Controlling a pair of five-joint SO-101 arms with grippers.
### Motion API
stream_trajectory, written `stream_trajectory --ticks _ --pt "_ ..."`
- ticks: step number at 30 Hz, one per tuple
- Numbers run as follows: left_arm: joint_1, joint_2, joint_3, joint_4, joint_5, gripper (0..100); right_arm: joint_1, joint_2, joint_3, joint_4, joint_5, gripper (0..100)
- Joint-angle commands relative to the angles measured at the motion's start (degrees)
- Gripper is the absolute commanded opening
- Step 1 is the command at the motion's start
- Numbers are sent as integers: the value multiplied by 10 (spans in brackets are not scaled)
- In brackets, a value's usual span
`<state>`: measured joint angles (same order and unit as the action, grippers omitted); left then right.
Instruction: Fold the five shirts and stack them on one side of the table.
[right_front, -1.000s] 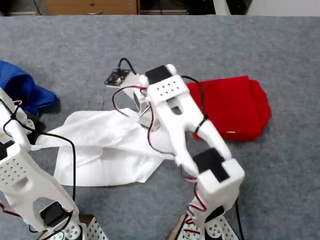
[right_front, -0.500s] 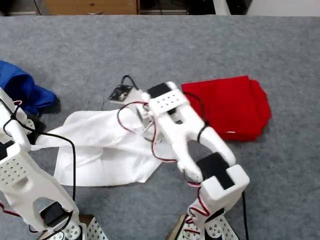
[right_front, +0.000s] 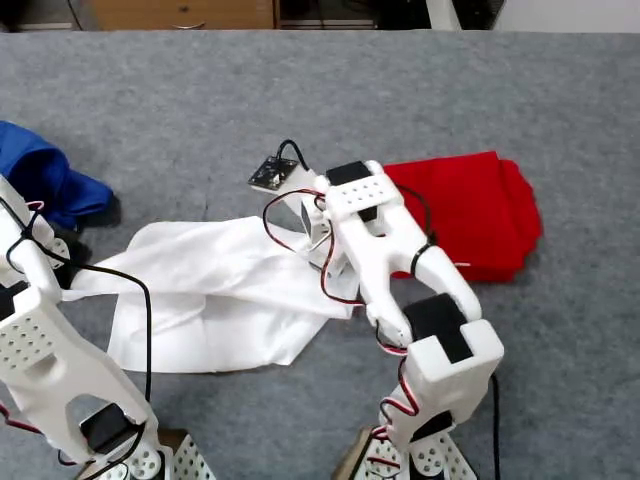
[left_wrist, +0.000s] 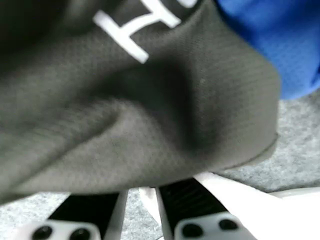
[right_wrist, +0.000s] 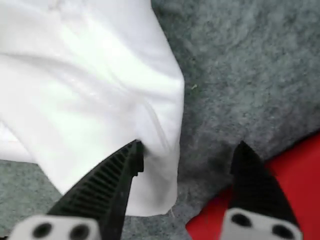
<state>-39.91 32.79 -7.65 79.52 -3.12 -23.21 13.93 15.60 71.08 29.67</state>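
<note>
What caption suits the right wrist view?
Open right gripper at the edge of the white shirt, red shirt close by on the grey table.

you have the spread shirt lying flat on the table, left of centre. the folded shirt sits near it on the right. your right gripper hangs between them, over the spread shirt's right edge. a crumpled shirt lies at the far left edge, behind the spread one.

Smooth white shirt; rough felt table
</note>
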Motion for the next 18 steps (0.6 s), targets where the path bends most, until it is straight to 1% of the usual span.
stream_trajectory --ticks 1,4,6,11,18 --pt "11 -5 -7 -36 -4 19 0 -31 -9 -4 4 151" --pt "11 -5 -7 -36 -4 19 0 -57 -9 -4 4 65" --pt "11 -5 -6 -36 -4 19 0 -73 -9 -4 4 39" --pt "11 -5 -7 -36 -4 19 -3 -101 -9 -4 4 83" --pt "11 -5 -7 -36 -4 19 -4 -106 -8 -4 5 81"
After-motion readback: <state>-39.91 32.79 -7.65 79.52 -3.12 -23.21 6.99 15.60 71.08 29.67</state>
